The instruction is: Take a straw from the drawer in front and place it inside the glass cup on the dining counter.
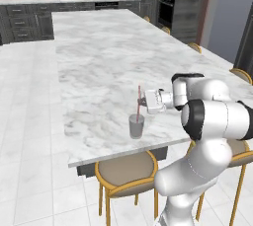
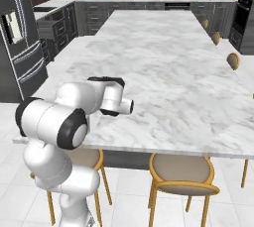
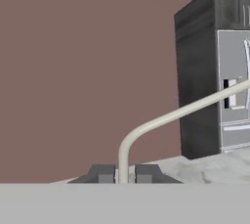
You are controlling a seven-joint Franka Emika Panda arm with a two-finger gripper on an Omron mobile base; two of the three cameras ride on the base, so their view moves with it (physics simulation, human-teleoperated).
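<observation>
Left base view, left to right: dining counter ran long and white with grey veins, back cabinets behind it. Near its front edge stood the glass cup, upright. The straw rose thin and pink-red just above the cup, near upright, lower end at the rim or just inside, could not tell which. Right of it the gripper pointed sideways toward the straw, fingers pinched narrow on the straw's mid part. White arm behind it at lower right. Tan round stool sat under the counter edge below the cup, more stools along the right side.

Right base view: fridge at far left, arm in lower left with the hand held over the counter's near edge, stool below to the right.

Hand view: brown wall on the left, two dark finger tips close together at the bottom, a pale bent tube rising between them and curving right, tall dark fridge at right
</observation>
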